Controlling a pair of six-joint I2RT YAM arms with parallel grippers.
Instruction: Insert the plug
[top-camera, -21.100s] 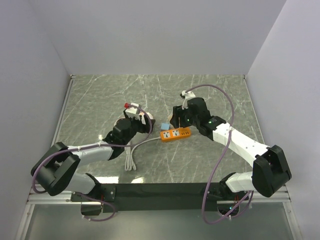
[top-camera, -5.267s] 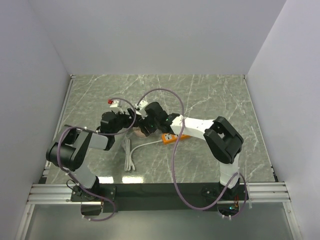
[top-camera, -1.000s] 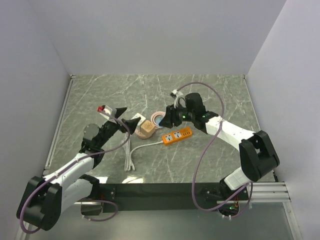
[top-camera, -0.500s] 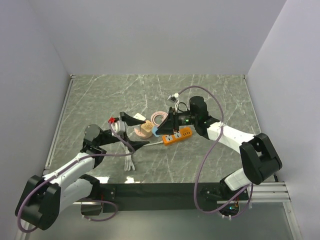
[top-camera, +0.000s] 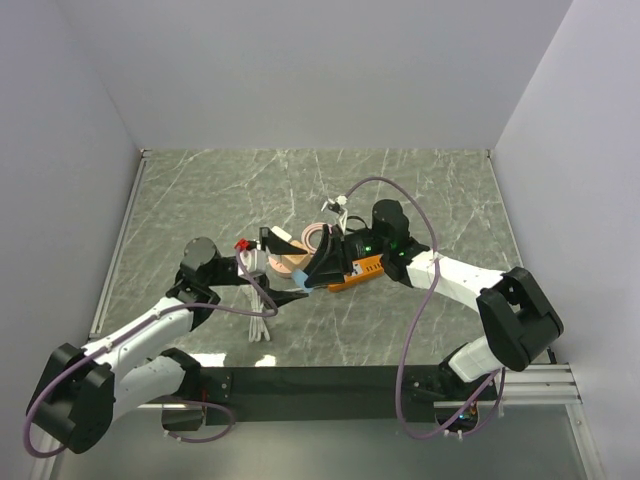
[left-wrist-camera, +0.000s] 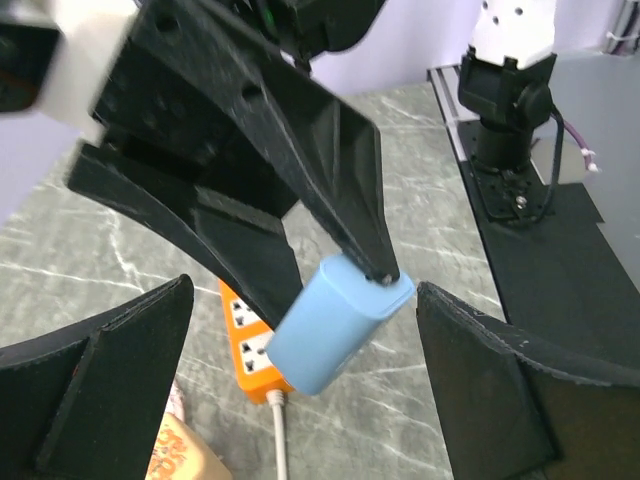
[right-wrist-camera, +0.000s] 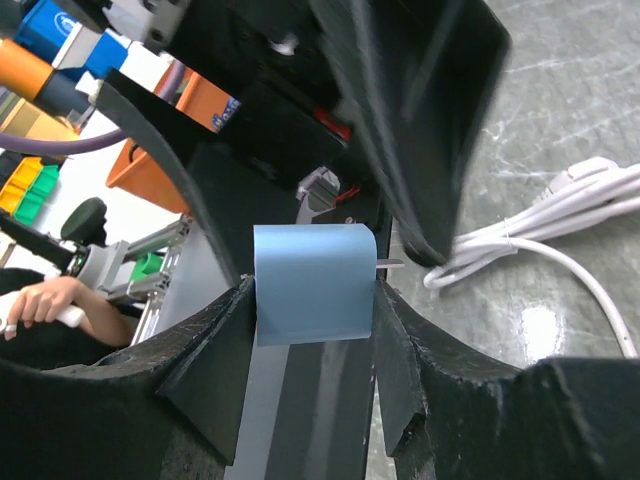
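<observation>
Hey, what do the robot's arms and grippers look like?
The left arm and right arm have white links with chunky black joints. A purple cable loops loosely along each. The left gripper and right gripper have flat black wedge-shaped fingers tapering to the tips. A small red connector sits by the left wrist.

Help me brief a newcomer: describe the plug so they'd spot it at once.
Find the orange power strip in the middle of the green marble table. Beside it the right gripper pinches the plug: the only pale blue block there, with rounded corners.
</observation>
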